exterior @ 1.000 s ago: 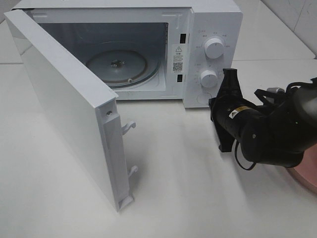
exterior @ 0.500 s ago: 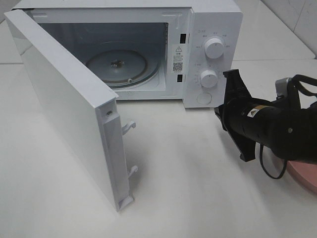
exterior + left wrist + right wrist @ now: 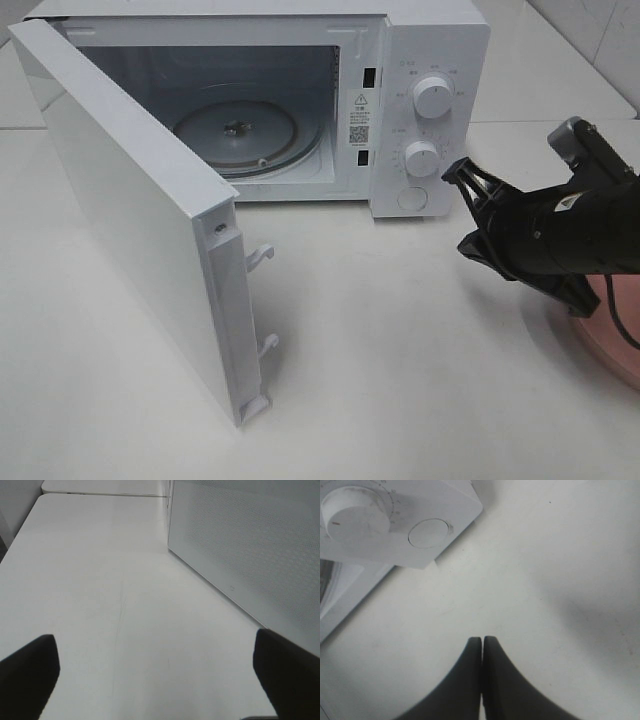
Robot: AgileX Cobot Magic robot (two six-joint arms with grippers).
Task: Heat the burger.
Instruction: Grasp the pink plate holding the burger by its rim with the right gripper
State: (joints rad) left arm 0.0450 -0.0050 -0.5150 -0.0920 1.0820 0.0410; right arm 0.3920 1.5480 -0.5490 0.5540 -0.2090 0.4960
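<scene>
**Clearance around the microwave**

Mouth of the microwave (image 3: 220, 30) stands open. Its door (image 3: 140, 220) is swung out and walls off the left approach. Bare table (image 3: 400, 370) in front gives a straight path to the turntable (image 3: 240, 130). The right claw (image 3: 482, 645), pinched shut, hangs just beside the control panel (image 3: 425, 120). A pink plate (image 3: 620, 350) lies under that arm at the table's right edge.

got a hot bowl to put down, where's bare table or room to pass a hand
Bare: the white tabletop between the open white microwave door and the black right hand, and the round glass turntable inside. Crowded: the right edge, where the arm hangs over the round pink plate.
</scene>
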